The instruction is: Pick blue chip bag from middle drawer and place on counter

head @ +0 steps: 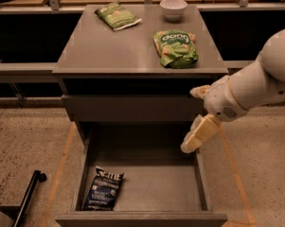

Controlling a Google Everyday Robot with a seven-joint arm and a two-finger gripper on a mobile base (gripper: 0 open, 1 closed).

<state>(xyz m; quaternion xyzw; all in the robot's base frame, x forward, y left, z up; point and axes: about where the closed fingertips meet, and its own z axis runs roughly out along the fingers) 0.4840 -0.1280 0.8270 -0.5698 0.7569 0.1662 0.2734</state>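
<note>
The blue chip bag [103, 189] lies flat in the front left corner of the open middle drawer [156, 186], its black top band toward the back. The grey counter [118, 46] tops the cabinet. My gripper [193, 140] hangs from the white arm [255, 89] at the right. It is over the back right part of the drawer, just below the upper drawer front, well apart from the bag and holding nothing that I can see.
Two green snack bags [117, 16] [175, 48] and a white bowl [173, 8] sit on the counter. The shut upper drawer front [128, 109] is above the open drawer. A black pole [29, 195] lies on the floor at lower left.
</note>
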